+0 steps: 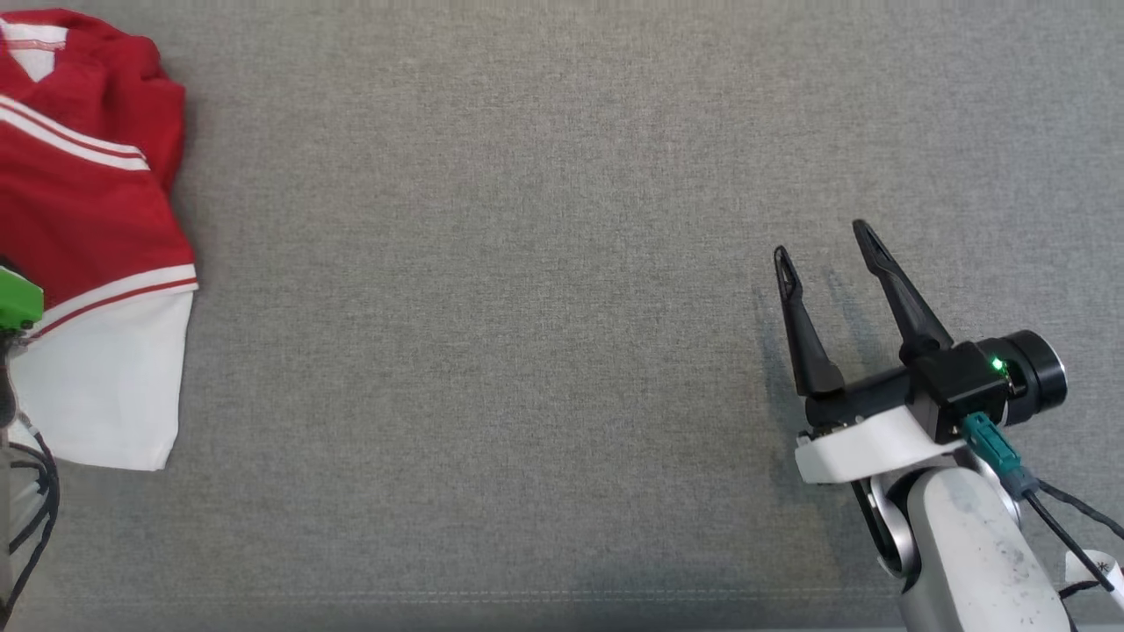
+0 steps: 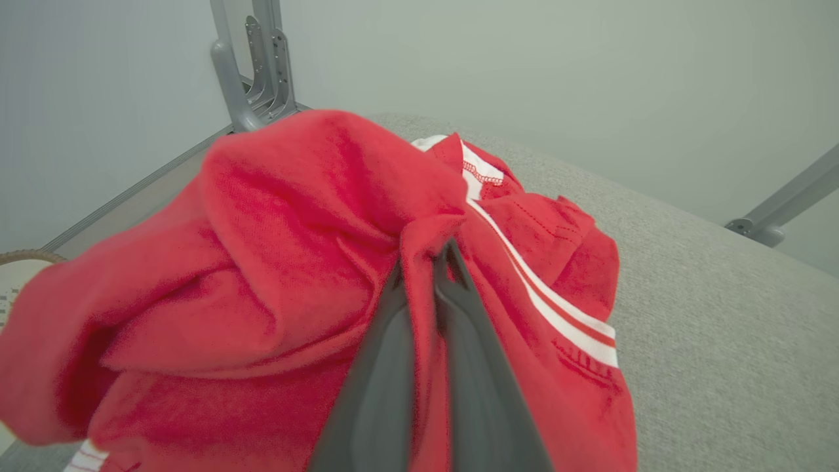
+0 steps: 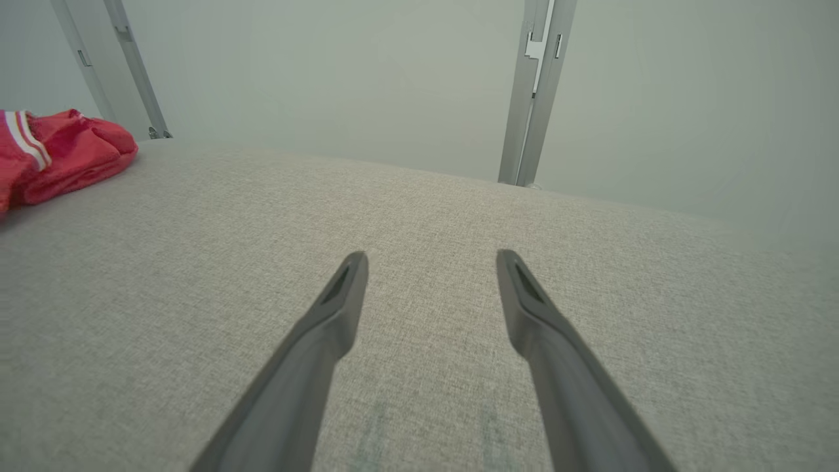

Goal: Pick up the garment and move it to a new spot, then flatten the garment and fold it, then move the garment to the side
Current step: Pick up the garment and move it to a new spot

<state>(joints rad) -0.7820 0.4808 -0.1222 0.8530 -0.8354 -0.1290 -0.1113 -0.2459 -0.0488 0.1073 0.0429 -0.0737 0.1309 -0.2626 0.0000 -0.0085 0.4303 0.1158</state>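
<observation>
No txt legible anywhere. Garment [image 2: 275, 275]: red-on-red stitched mark [image 2: 582, 366] just under its white stripe pair [image 2: 590, 347], looks like lettering but too blurred to read. White tag [image 1: 1095, 566], well apart from garment on robot's right side, carries a small dark star-like sign, nothing more readable; round pale item [image 2: 12, 283] just beside garment's left fold in left wrist view has tiny dark marks, too small to read.
</observation>
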